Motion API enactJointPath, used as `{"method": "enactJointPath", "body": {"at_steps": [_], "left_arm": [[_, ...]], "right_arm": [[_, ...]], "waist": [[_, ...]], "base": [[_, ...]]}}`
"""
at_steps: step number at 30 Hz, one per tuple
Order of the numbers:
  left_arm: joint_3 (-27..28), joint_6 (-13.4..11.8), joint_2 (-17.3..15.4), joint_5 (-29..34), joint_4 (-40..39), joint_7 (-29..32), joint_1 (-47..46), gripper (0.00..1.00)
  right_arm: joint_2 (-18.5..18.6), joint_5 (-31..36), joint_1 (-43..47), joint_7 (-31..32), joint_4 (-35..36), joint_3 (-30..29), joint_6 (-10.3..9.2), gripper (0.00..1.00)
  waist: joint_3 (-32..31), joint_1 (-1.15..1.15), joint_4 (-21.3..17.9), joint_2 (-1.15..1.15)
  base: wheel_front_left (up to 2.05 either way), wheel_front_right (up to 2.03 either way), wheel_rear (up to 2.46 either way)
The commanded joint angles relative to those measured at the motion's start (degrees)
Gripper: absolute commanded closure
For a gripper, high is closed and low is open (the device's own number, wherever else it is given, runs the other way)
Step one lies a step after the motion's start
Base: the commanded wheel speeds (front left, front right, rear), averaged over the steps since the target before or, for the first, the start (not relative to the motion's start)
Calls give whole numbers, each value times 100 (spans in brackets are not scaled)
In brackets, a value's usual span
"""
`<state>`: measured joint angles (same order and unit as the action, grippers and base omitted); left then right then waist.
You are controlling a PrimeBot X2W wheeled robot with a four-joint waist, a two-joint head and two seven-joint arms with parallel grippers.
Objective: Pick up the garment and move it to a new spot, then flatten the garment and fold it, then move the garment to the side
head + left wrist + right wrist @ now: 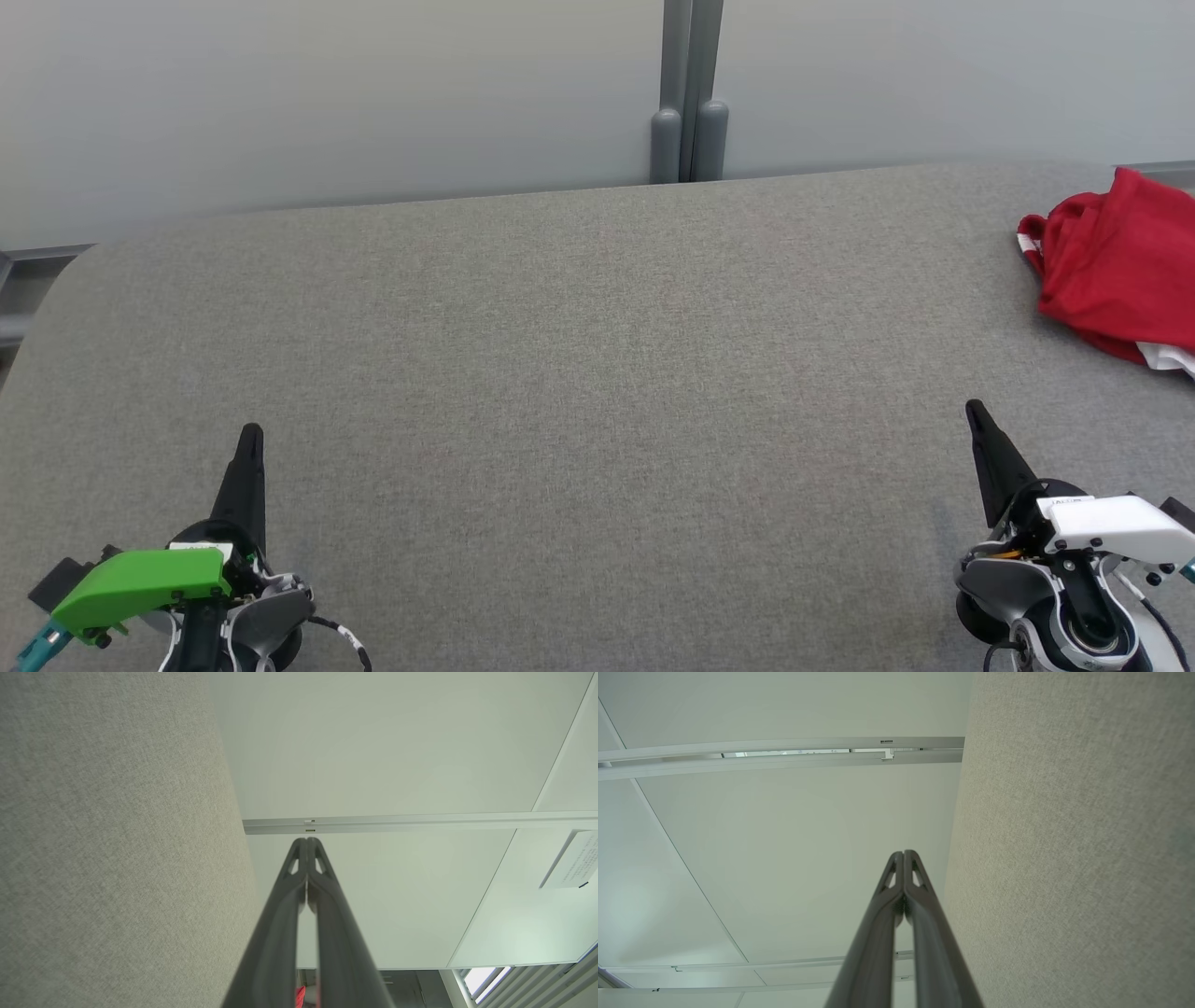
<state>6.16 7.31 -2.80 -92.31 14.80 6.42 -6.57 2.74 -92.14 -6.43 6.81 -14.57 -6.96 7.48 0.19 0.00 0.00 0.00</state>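
Observation:
The garment (1116,264), red with bits of white trim, lies crumpled at the far right of the grey fabric table (579,373), partly cut off by the head view's right edge. My left gripper (250,434) rests at the lower left, shut and holding nothing, far from the garment. At the lower right my right gripper (975,409) is also shut and holds nothing, a short way in front of and left of the garment. In the left wrist view the left gripper (307,841) has its tips pressed together. The right gripper (903,853) looks the same in the right wrist view.
A pale partition wall (327,93) with a grey post (689,103) runs behind the table's far edge. The table's rounded left corner (56,280) falls away to a grey frame. Both wrist views face the grey tabletop (117,835) and white panels (784,849).

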Motion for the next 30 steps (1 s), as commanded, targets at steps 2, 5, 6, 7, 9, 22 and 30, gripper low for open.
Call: {"method": "enactJointPath", "body": {"at_steps": [2,5,6,7,9,22,30], "left_arm": [[22,33,-1,-11,-23,2,-80,100],[22,33,-1,-11,-23,1,-80,100],[22,33,-1,-11,-23,1,-80,100],[22,33,-1,-11,-23,1,-79,100],[22,33,-1,-12,-24,1,-79,100],[21,33,-1,-11,-24,0,-79,100],[21,33,-1,-12,-25,0,-79,100]], "right_arm": [[28,-32,-60,16,19,2,2,100],[28,-32,-60,16,19,2,2,100],[27,-32,-60,16,19,2,2,100],[27,-32,-60,16,19,2,2,100],[27,-32,-60,16,19,2,2,100],[27,-33,-60,16,19,3,2,100],[27,-33,-60,16,19,3,2,100]], "waist": [[0,0,0,0],[0,0,0,0],[0,0,0,0],[0,0,0,0],[0,0,0,0],[0,0,0,0],[0,0,0,0]], "base": [[0,0,0],[0,0,0],[0,0,0],[0,0,0],[0,0,0],[0,0,0],[0,0,0]]}}
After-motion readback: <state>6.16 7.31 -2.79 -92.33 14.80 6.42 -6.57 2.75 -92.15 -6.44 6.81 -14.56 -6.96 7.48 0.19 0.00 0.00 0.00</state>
